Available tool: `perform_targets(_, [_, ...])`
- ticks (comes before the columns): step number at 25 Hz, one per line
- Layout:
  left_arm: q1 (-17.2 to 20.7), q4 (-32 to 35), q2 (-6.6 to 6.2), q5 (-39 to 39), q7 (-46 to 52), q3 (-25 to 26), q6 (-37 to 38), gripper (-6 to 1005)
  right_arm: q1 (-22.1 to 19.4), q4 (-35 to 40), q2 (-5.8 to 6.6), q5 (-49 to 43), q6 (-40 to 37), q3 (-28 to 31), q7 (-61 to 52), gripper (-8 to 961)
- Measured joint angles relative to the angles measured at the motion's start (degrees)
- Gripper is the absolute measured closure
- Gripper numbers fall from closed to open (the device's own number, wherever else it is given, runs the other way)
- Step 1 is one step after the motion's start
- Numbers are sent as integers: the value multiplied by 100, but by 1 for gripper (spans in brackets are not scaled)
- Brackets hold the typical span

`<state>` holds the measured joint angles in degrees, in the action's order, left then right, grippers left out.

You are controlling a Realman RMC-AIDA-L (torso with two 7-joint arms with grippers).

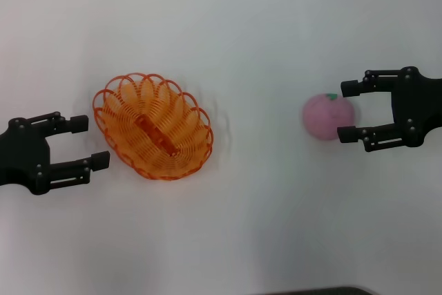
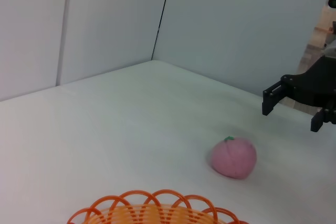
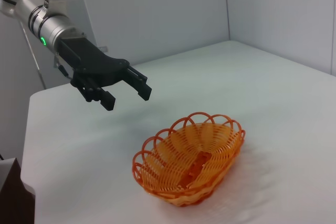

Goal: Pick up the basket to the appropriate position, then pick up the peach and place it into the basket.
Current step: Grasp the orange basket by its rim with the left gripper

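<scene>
The orange wire basket [image 1: 181,112] sits empty on the white table, left of centre; it also shows in the right wrist view [image 3: 216,145] and its rim in the left wrist view [image 2: 157,199]. My left gripper [image 1: 90,142] is open and empty, just left of the basket and a little above the table; it also shows in the right wrist view [image 3: 126,98]. The pink peach [image 1: 326,117] lies on the table at the right, also in the left wrist view [image 2: 234,157]. My right gripper [image 1: 347,111] is open, its fingertips above and to the right of the peach without holding it.
The white table [image 1: 248,32] stretches between basket and peach with nothing else on it. Pale walls [image 2: 236,19] stand behind it. The table's front edge shows at the bottom of the head view.
</scene>
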<state>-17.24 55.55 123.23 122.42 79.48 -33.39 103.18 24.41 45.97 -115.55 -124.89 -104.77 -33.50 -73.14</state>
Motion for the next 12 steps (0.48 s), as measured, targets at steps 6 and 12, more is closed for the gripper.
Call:
perform_targets(6, [1,0,0,0,-3,2,0,221,2,0,-13,0,10,6,-3,96])
perform_targets(12, [1,0,0,0,-3,9,-4,220,2,0,-20,0,21,-6,0,97])
